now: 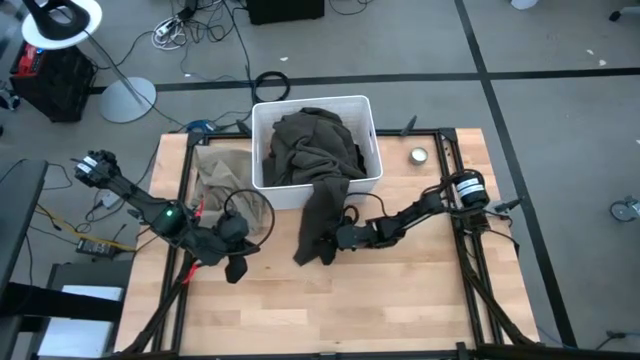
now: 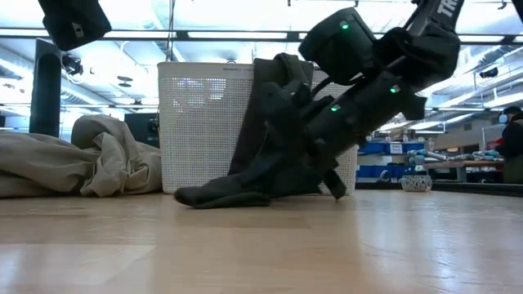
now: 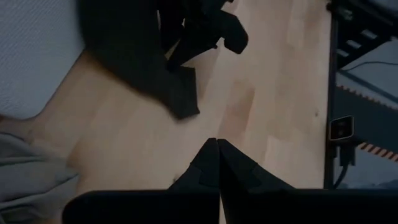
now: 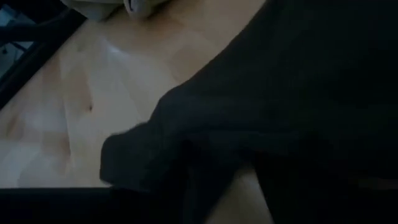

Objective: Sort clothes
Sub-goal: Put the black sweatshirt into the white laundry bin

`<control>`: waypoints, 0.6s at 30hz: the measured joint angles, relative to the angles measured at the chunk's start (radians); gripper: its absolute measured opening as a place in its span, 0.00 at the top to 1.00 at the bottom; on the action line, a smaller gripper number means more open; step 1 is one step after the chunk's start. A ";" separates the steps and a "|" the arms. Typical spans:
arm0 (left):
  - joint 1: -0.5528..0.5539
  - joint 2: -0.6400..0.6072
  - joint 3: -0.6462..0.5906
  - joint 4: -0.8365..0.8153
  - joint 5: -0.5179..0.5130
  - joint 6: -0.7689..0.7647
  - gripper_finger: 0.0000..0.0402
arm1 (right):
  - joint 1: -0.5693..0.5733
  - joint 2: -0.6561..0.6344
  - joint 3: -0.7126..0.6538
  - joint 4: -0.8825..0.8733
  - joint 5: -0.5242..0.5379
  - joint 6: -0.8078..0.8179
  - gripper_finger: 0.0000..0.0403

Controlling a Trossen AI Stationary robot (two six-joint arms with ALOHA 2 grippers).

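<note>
Bare wooden counter (image 1: 400, 300) fills the near part of the high view. Behind it: white bin (image 1: 262, 140) holding a dark olive garment (image 1: 318, 150) (one end spills over the front wall onto the counter). Beige garment (image 1: 218, 172) lies crumpled just left of the bin. Right gripper (image 1: 332, 240) sits at the spilled end; whether it holds the cloth cannot be told. Left gripper (image 1: 237, 268) hovers over bare wood, fingers pressed together.

Low view: perforated bin wall, olive garment draped down it, beige garment heaped left; lettering on the upper arm is cut off after "TR".

Left wrist view: fingers meet in a point, nothing between them.

Right wrist view: dark cloth fills most; own fingers not made out.
</note>
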 joint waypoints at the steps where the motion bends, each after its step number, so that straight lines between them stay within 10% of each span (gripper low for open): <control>1: 0.000 0.000 0.000 -0.007 0.000 0.000 1.00 | 0.000 0.006 0.011 0.000 -0.001 -0.001 0.58; 7: 0.003 0.000 0.000 -0.011 -0.011 0.002 1.00 | 0.000 0.014 0.040 -0.004 -0.064 -0.044 0.95; 18: 0.003 0.000 0.000 -0.004 -0.011 0.024 1.00 | 0.039 -0.241 0.040 -0.203 -0.083 -0.209 0.99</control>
